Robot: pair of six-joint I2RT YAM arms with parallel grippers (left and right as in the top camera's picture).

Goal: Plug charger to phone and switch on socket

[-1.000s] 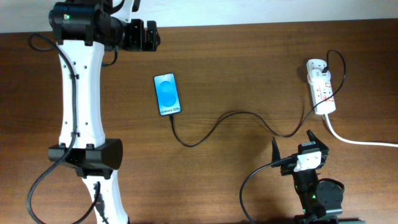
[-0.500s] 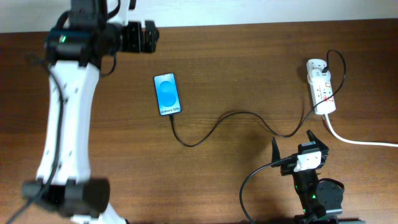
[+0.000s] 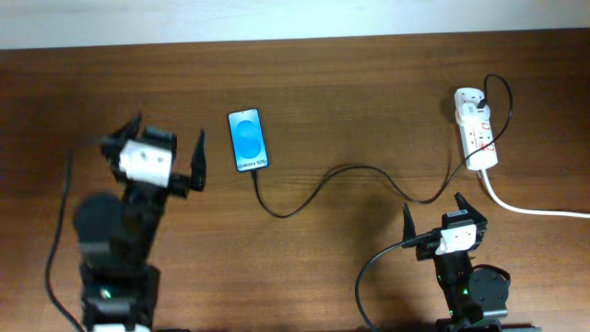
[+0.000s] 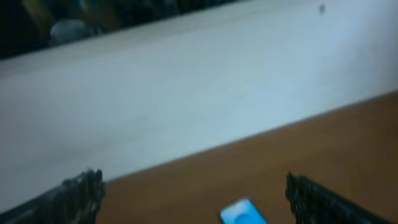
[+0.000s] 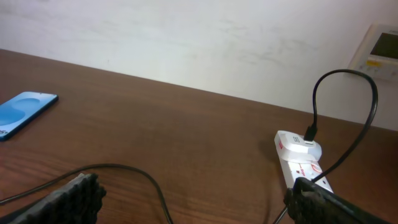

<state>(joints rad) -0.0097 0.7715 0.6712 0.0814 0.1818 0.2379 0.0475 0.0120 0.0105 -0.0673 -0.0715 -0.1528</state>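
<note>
The phone (image 3: 249, 139) lies face up with its blue screen lit at the table's middle back; it also shows in the left wrist view (image 4: 242, 213) and the right wrist view (image 5: 23, 111). The thin black charger cable (image 3: 341, 175) runs from the phone's near end in a wave to the white socket strip (image 3: 476, 128) at the right, where its adapter sits in the far end (image 5: 297, 146). My left gripper (image 3: 166, 148) is open and empty, left of the phone. My right gripper (image 3: 433, 214) is open and empty, near the front edge, below the cable.
The socket's thick white cord (image 3: 535, 208) trails off to the right edge. A pale wall (image 5: 186, 37) backs the table, with a wall panel (image 5: 380, 46) at the right.
My left arm has swung back from the far edge toward the front left, folding down; its gripper now hangs left of the phone. The right arm, phone and cable have not moved.
</note>
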